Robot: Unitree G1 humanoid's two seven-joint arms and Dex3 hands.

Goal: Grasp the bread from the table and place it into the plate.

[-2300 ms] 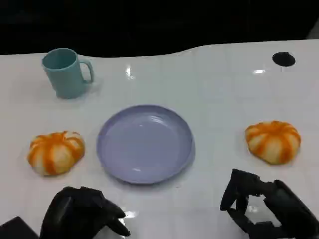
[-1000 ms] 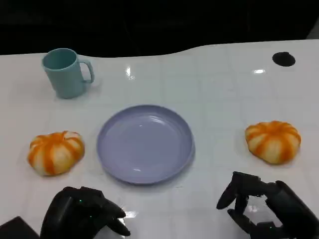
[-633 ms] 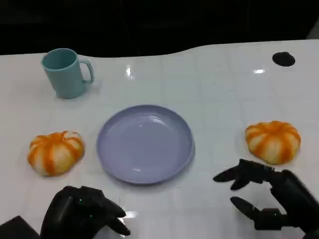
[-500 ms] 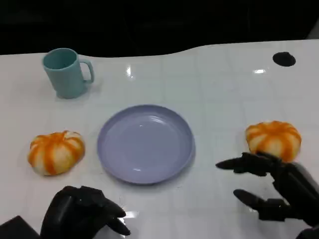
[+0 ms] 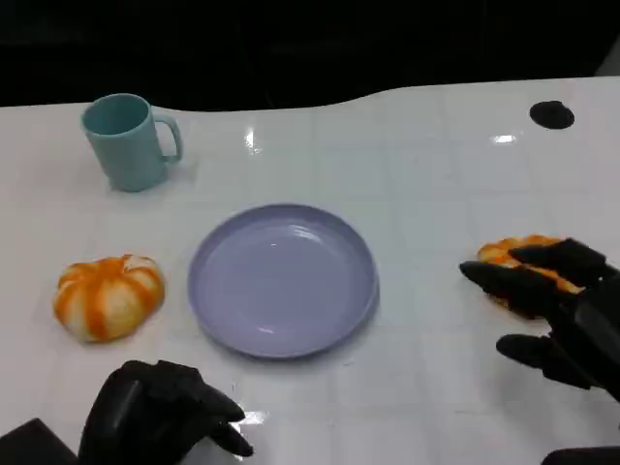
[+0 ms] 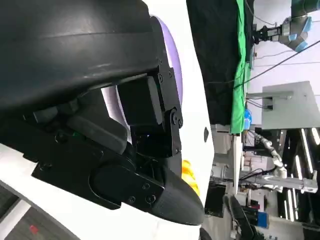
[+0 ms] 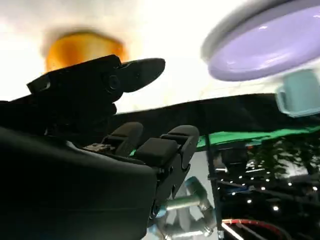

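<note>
While left hand (image 5: 160, 417) stays still, right hand (image 5: 557, 310) fingers spread over glossy ribbed bread (image 5: 506, 254), contact unclear.

plate (image 5: 282, 279) at table (image 5: 417, 155) centre | one bread (image 5: 108, 295) left of it | other bread (image 5: 523, 254) right, under right hand (image 5: 557, 310) | cup (image 5: 128, 141) behind-left | left hand (image 5: 160, 412) front-left

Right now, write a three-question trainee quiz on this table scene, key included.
1. True or false: the purple plate holds bread.
2. Which hand reaches over the right-hand bread? A) left hand B) right hand
3. Fill in: the teal mug stands on the table beyond the ____ bread.

Key: 1 false; 2 B, fingers spread, nothing gripped yet; 3 left-hand.
</note>
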